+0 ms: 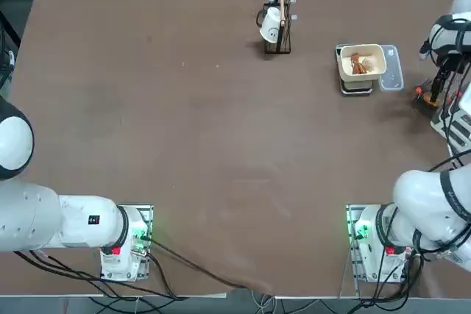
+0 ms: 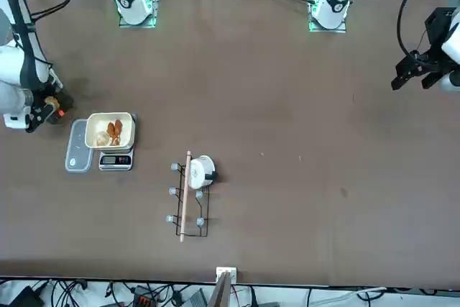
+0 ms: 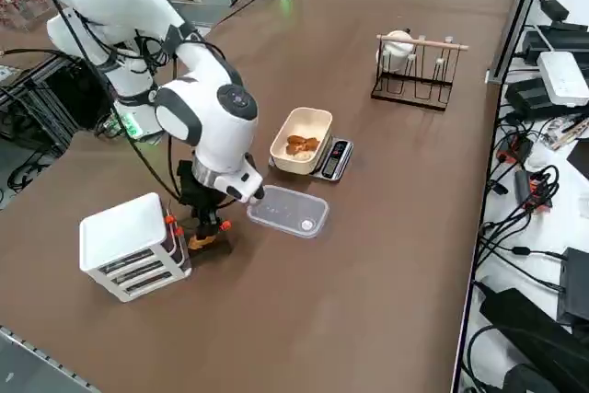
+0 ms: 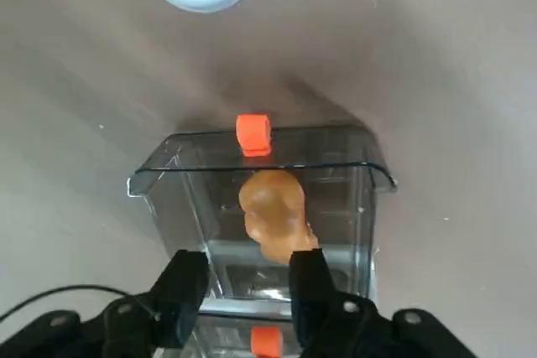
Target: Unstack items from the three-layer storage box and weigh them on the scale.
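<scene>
Currently I see the right pincer (image 4: 250,267) apart, nothing clamped; the tan lump (image 4: 275,214) lies in the clear drawer (image 4: 178,211) just ahead of its tips, long axis seemingly crosswise to closing; depth uncertain.

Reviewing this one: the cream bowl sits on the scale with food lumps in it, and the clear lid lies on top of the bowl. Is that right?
Not quite: the clear lid lies on the table beside the bowl, as the right side view shows. The bowl does sit on the scale with food lumps in it.
</scene>
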You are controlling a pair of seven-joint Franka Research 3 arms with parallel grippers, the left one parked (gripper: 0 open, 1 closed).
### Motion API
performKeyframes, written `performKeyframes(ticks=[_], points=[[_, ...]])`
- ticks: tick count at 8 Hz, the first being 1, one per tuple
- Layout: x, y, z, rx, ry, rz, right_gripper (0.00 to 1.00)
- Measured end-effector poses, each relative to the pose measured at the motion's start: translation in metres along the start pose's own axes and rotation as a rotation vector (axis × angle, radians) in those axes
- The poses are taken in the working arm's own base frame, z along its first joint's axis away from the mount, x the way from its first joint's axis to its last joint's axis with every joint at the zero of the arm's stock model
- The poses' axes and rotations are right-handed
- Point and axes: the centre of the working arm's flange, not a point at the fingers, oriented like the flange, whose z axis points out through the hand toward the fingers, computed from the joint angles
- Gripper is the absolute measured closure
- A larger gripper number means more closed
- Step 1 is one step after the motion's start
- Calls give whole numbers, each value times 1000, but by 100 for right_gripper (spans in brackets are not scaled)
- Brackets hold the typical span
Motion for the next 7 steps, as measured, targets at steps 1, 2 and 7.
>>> performKeyframes(ticks=[1, 2, 7], points=[[1, 1, 0, -12, 14, 0, 38], [1, 1, 5, -25, 33, 0, 38], [-1, 0, 37, -36, 90, 0, 38]])
